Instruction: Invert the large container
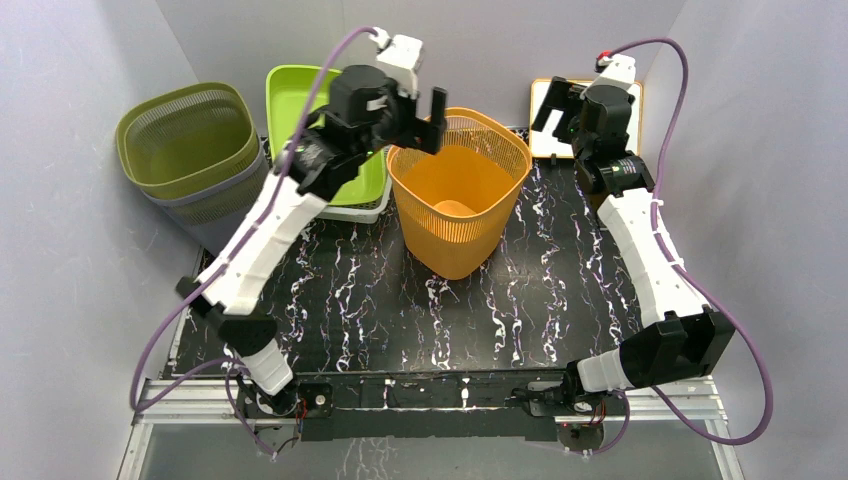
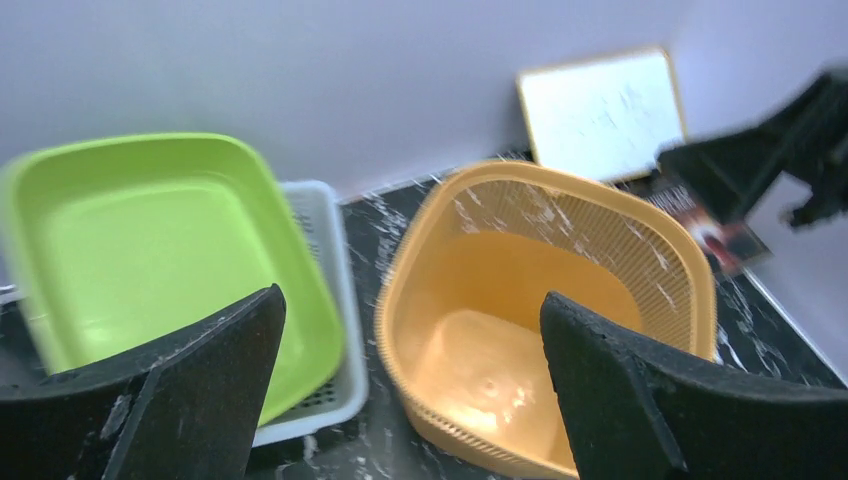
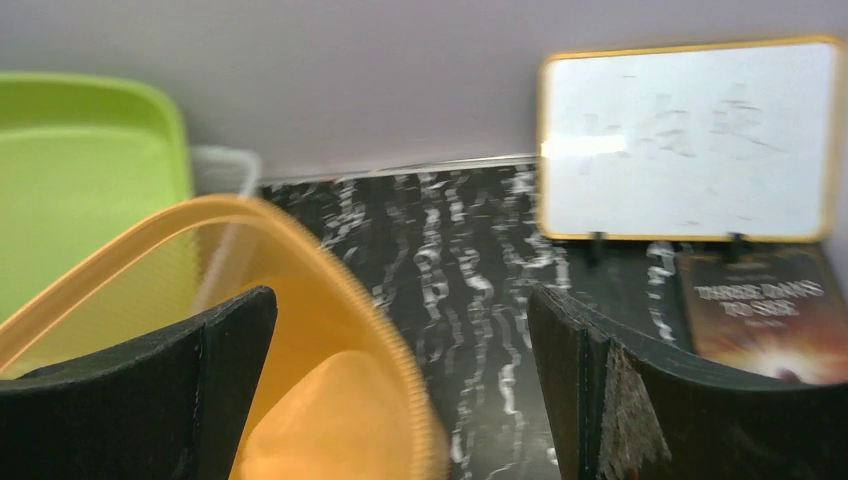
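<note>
The large container is an orange mesh basket [image 1: 460, 190] standing upright, mouth up, in the middle of the black marbled table [image 1: 360, 300]. My left gripper [image 1: 420, 115] is open and empty, held above the basket's back left rim. In the left wrist view the basket [image 2: 540, 300] lies below and between the open fingers of that gripper [image 2: 410, 390]. My right gripper [image 1: 560, 110] is open and empty, above the table to the right of the basket. In the right wrist view the gripper [image 3: 400, 390] has the basket's rim [image 3: 330, 290] blurred beside the left finger.
A green basket [image 1: 190, 140] nested in a grey one stands at the far left. A lime tray [image 1: 310, 110] sits in a white tray [image 2: 320, 250] left of the orange basket. A whiteboard [image 3: 690, 140] and a dark book [image 3: 765, 310] are at the back right wall.
</note>
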Tool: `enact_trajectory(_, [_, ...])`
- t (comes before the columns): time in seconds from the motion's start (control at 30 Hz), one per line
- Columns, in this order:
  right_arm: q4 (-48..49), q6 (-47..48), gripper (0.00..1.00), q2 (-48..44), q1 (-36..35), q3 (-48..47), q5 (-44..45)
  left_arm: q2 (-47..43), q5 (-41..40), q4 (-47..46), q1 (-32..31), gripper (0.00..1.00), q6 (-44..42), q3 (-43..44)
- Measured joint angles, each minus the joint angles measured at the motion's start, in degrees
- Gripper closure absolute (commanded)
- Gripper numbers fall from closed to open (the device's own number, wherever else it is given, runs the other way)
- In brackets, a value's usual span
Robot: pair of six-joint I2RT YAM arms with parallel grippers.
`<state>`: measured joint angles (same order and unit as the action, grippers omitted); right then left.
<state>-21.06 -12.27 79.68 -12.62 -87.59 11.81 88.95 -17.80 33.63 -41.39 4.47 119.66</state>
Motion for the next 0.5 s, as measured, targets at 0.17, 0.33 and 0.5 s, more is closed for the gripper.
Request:
enact_trajectory(0.17, [-1.2, 3.0, 0.07, -1.1, -11.1, -0.3, -4.0, -15.2, -10.1, -3.2, 0.0, 0.02, -1.8, -8.2])
enact_trajectory(0.33, [-2.8, 6.6, 0.12, -1.1, -23.6, -0.7, -6.4, -21.6, -14.9, -4.5, 0.0, 0.02, -2.4, -8.4])
enact_trajectory(0.5, [-4.8, 10.8, 0.16, 0.2, -30.3, -1.1, -7.7, -21.8, -15.8, -4.4, 0.0, 0.02, -2.1, -12.7])
